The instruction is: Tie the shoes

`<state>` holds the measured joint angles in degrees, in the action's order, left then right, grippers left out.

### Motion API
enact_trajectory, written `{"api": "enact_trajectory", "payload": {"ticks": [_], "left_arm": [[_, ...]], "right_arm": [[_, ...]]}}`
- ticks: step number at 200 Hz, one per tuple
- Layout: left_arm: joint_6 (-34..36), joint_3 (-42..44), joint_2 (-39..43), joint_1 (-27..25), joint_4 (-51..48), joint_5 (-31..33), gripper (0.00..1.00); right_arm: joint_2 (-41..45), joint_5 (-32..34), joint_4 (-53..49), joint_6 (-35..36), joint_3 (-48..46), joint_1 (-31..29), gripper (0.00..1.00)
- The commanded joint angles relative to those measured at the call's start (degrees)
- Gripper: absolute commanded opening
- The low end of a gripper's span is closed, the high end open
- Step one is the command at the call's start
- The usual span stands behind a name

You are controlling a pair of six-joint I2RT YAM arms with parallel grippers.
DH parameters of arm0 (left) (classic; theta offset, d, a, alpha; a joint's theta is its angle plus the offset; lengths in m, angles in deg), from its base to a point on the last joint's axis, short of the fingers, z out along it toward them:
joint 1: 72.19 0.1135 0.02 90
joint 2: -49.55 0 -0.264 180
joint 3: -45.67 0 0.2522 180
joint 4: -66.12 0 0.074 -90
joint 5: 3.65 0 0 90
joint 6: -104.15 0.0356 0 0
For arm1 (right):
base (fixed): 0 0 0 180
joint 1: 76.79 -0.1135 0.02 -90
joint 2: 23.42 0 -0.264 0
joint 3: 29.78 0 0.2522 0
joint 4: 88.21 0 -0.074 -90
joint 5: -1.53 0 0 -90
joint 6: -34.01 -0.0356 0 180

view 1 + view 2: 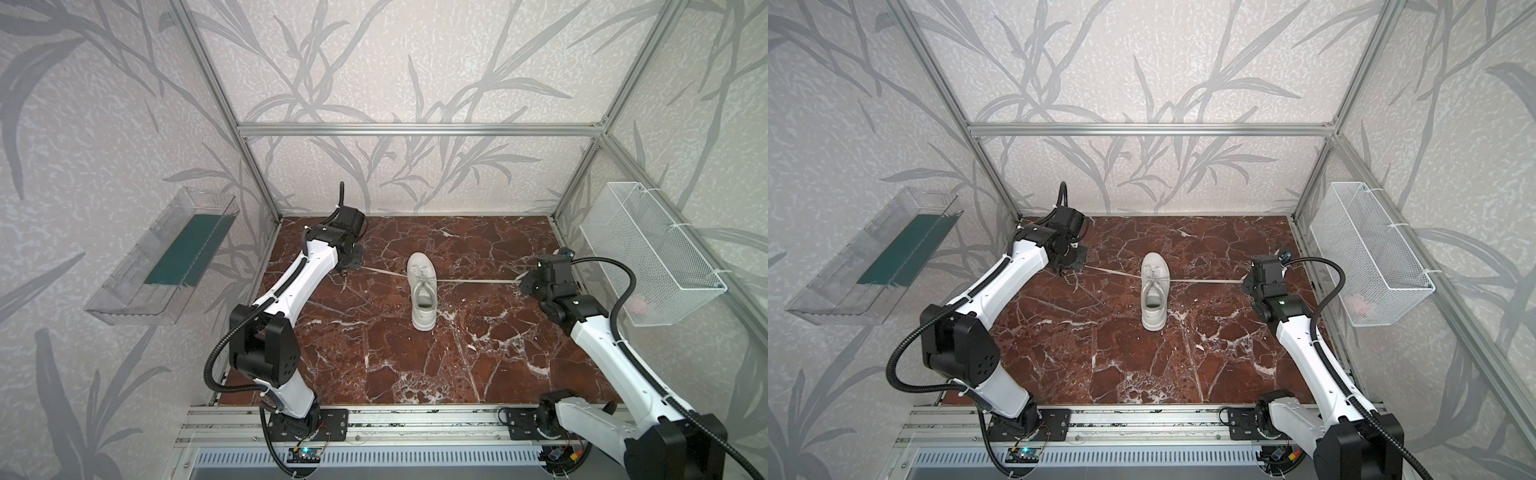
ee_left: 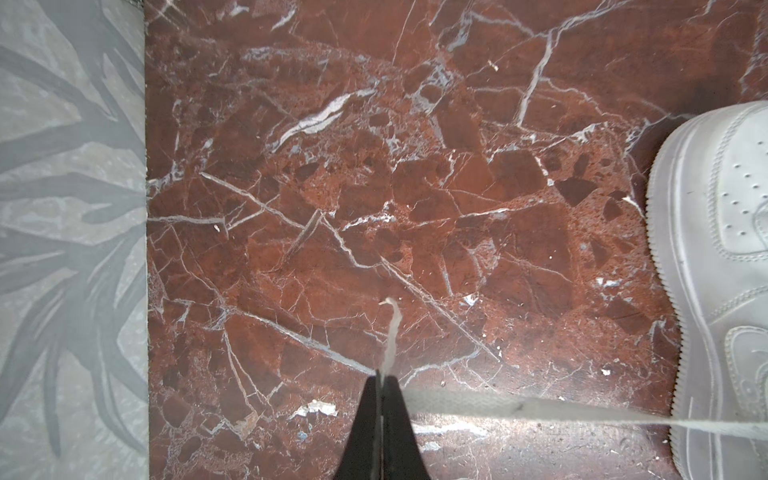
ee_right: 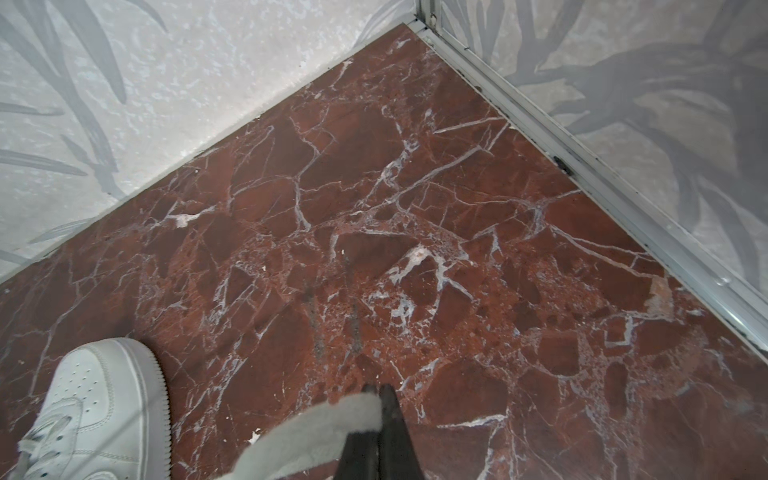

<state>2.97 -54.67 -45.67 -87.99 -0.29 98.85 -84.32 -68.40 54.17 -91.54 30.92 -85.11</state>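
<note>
My left gripper (image 2: 380, 376) has its two black jaws pressed together, pinching a flat white lace (image 2: 540, 409) near its end. A short tail pokes out past the tips. My right gripper (image 3: 379, 392) is clamped the same way on a second flat white lace (image 3: 320, 424), which bunches thickly against the jaws.

In both top views the two strands run outward from the grippers in straight, nearly level lines across the middle of the frame. One reaches left of centre (image 1: 386, 272) and the other right of centre (image 1: 478, 281), and both look taut. They meet at a white low-top leather sneaker (image 1: 423, 291) in the centre of the frame. It sits flat on a dark red marble-patterned tabletop (image 1: 415, 374), toe toward the upper edge and heel toward the lower edge. My arms are spread wide, well apart from the shoe on either side.

As for progress, the eyelets are laced. The strands seem to cross over the tongue, so I judge I am drawing a first crossing snug. I cannot tell whether it is truly knotted. No bow is visible, so forming the loops and cinching them remains.
</note>
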Motion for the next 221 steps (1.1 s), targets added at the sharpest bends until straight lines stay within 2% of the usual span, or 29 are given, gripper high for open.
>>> {"api": "enact_trajectory", "payload": {"ticks": [1,76,174,200,221], "left_arm": [[-1.3,1.1,0.8,0.9,-1.2,0.5,0.0],[-1.4,1.7,-1.2,4.3,-4.0,-0.7,0.0],[-1.7,1.3,-1.6,5.7,-3.9,0.7,0.0],[-1.2,0.0,-1.7,6.2,-4.6,-1.6,0.0],[-2.1,0.7,-1.6,5.8,-4.5,-5.8,0.0]], "right_arm": [[0.7,4.0,-0.8,-2.5,-1.3,1.2,0.0],[-1.1,5.6,-1.2,-3.7,-3.8,3.2,0.0],[-3.3,5.8,-2.0,-3.3,-3.5,4.8,0.0],[-3.3,4.9,-1.3,-3.1,-3.6,4.8,0.0],[-3.6,0.8,0.7,-1.4,-3.6,4.8,0.0]]}}
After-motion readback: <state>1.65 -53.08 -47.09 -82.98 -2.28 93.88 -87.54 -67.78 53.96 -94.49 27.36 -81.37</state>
